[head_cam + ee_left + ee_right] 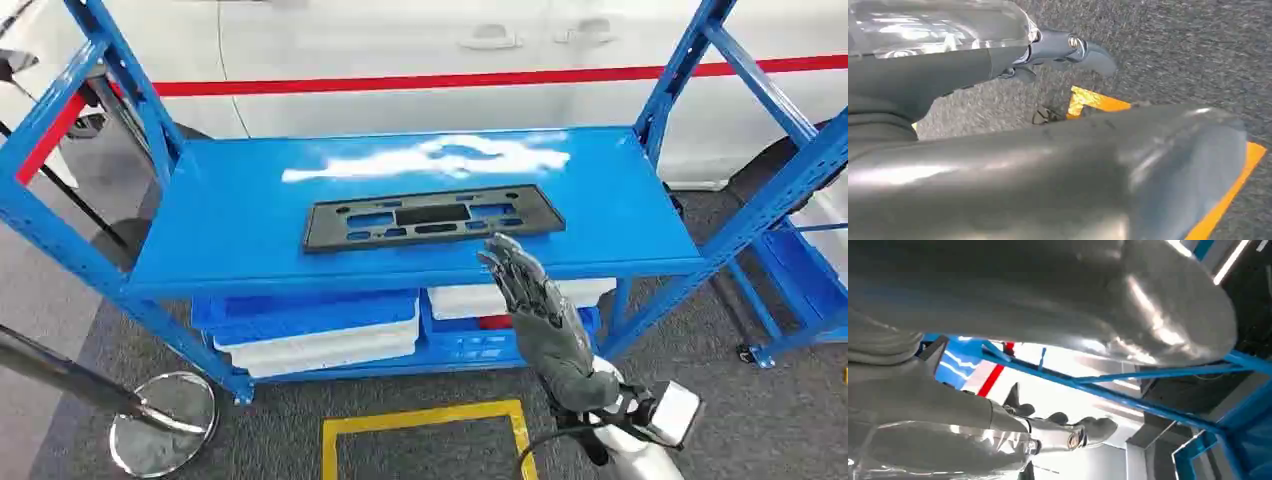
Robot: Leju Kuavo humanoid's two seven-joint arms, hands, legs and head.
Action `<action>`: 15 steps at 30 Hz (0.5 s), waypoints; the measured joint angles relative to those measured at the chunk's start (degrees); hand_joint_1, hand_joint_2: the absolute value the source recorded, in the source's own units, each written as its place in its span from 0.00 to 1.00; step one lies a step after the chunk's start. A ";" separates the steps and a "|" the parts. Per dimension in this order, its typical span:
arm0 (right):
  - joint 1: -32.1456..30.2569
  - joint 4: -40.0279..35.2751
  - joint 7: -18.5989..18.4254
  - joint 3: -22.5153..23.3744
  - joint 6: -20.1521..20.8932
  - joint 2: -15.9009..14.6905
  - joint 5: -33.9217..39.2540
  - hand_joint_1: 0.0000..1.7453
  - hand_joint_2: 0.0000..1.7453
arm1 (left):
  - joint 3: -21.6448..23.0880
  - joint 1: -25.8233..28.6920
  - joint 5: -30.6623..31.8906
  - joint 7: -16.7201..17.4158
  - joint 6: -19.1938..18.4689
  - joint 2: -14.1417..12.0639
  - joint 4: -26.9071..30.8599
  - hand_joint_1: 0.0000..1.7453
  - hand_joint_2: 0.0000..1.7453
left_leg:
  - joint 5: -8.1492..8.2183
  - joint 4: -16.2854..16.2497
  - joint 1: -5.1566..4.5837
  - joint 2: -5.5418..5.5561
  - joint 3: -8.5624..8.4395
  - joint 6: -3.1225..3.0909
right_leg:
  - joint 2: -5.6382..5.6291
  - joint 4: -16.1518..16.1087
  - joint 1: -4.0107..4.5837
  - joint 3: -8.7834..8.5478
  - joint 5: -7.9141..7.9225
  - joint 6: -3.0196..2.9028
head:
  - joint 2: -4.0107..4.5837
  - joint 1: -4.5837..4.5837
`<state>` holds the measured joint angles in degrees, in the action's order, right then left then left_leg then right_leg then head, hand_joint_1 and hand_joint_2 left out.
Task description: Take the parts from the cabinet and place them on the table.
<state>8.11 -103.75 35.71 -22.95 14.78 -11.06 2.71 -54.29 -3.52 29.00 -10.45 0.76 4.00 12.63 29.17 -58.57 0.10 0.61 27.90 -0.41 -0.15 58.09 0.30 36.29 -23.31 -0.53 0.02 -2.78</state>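
Note:
A flat black plastic part (432, 218) with several cut-outs lies on the blue top shelf (250, 235) of the cabinet. My right hand (530, 300) is raised in front of the shelf's front edge, just right of the part's near side, fingers stretched out and apart, holding nothing. In the right wrist view its thumb (1168, 305) and fingers (1068, 435) stand apart before the blue frame. In the left wrist view my left hand (1058, 165) hangs over grey carpet, thumb and fingers (1078, 50) apart, with nothing in it.
Blue uprights (120, 70) flank the shelf. Blue and white trays (310, 330) sit on the lower shelf. A chrome stand base (165, 420) is at lower left, yellow floor tape (425, 420) lies in front, and a white car (450, 60) stands behind.

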 joint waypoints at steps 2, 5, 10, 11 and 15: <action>-0.35 -0.11 0.00 0.00 0.17 -0.02 -0.68 0.00 0.00 | 0.00 0.00 0.04 -0.09 0.00 -0.09 0.00 0.00 0.00 | 0.46 -3.51 0.11 -0.18 1.47 0.16 | 0.05 -0.69 -0.24 -1.82 -0.43 -0.67 | 0.00 0.04; -1.32 0.02 0.00 -0.26 0.24 0.04 -2.01 0.00 0.00 | 0.02 -0.15 0.48 -0.28 -0.13 -0.02 0.00 0.00 0.00 | 5.88 -15.44 0.19 -0.25 9.23 0.48 | 0.16 -0.68 0.00 -2.79 -1.61 -1.19 | 0.00 0.00; -4.10 0.39 -0.09 -1.33 -0.13 0.48 -4.26 0.00 0.00 | 0.00 0.31 0.65 -0.37 -0.05 -0.02 0.00 0.00 0.00 | -1.43 -5.57 0.18 -0.28 8.48 0.31 | 0.05 -0.66 0.01 -6.18 -4.15 -0.85 | 0.00 -0.02; -4.39 0.42 -0.11 -1.57 -0.11 0.70 -4.61 0.00 0.00 | 0.00 0.48 0.72 -0.39 0.04 0.00 0.00 0.00 0.00 | -5.49 -1.20 0.18 -0.36 7.33 0.18 | 0.09 -0.70 0.02 -6.46 -4.72 -0.60 | 0.00 0.00; -4.89 0.68 -0.15 -1.97 -0.09 0.92 -5.00 0.00 0.00 | 0.00 0.50 0.96 -0.37 0.09 0.11 -0.09 0.00 0.00 | -4.40 -0.29 -0.18 -0.33 7.29 -1.44 | -0.16 0.17 0.25 -6.85 -5.41 0.78 | 0.00 -0.02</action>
<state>3.22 -103.08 35.56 -24.92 14.69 -10.14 -2.30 -54.29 -3.02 29.97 -10.82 0.85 4.11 12.55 24.77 -58.86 -0.08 0.28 35.19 -1.85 -0.31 58.26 0.55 29.44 -28.71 0.25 0.02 -2.80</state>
